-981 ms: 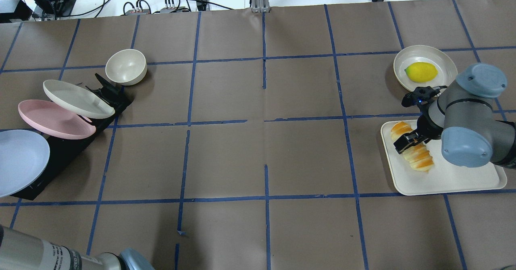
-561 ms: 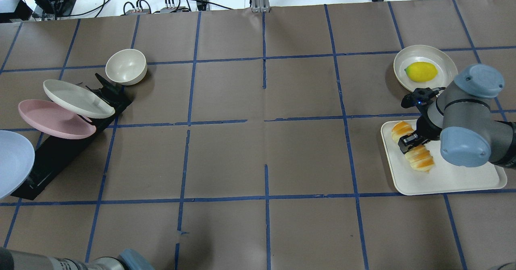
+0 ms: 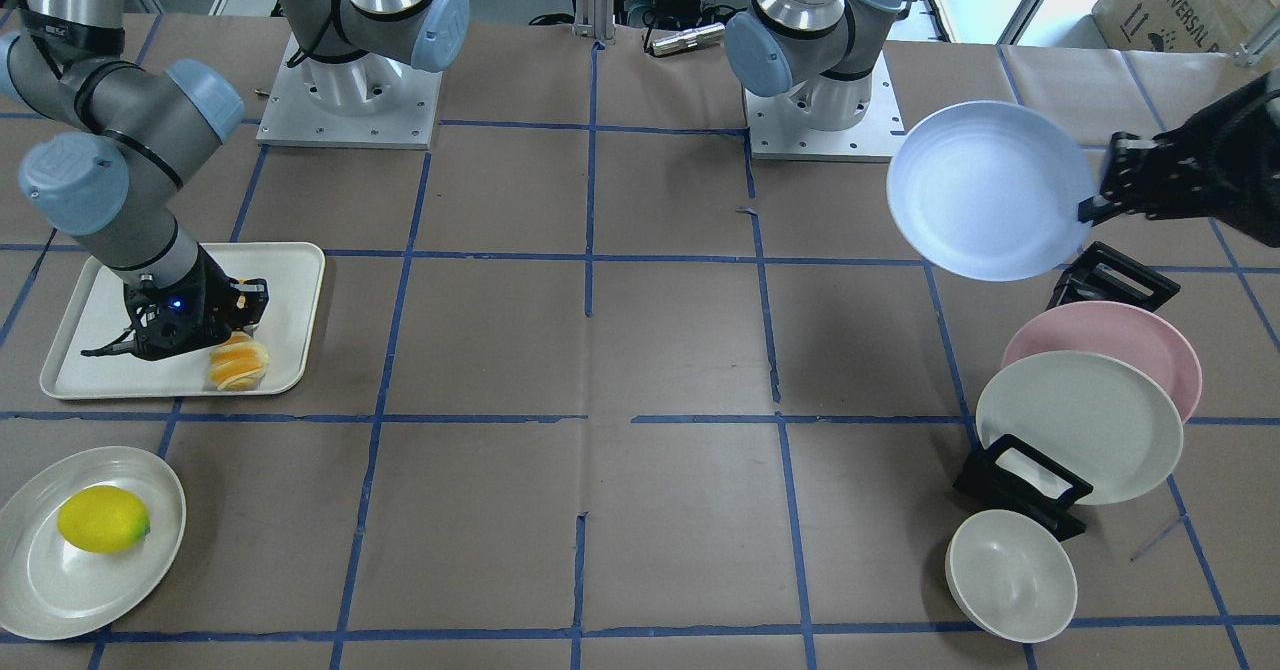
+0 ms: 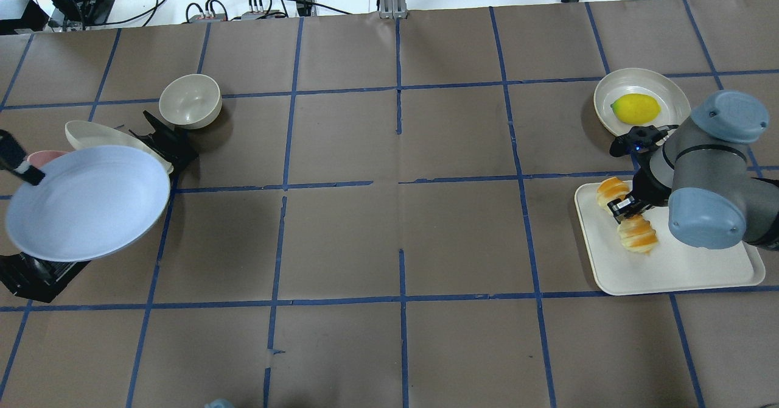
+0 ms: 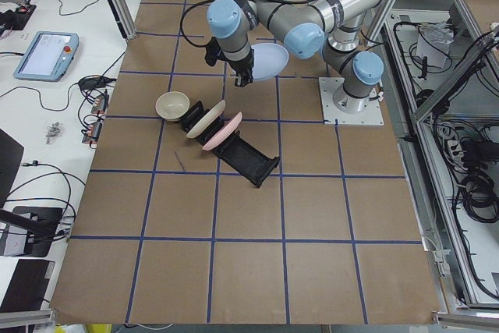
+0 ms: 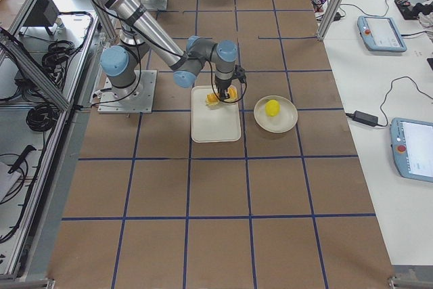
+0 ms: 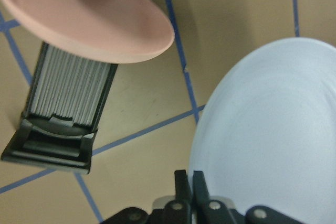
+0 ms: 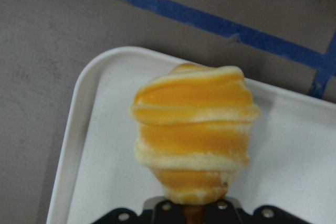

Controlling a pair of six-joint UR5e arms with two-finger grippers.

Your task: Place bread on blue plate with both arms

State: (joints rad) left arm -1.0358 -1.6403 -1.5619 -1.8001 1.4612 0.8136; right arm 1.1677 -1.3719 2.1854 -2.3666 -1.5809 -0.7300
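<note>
Left hand (image 7: 189,179): clamped on the rim of the blue plate (image 4: 88,204), carrying it tilted above the counter, off the rack (image 4: 27,274).
Right hand (image 4: 624,206): squeezing the bread (image 4: 637,235) mid-length for balance, over the tray (image 4: 700,268).

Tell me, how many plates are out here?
4. A blue plate held up by the left claw, a pink plate and a cream plate standing in the rack, and a fourth plate under the lemon. None seems hidden.
</note>
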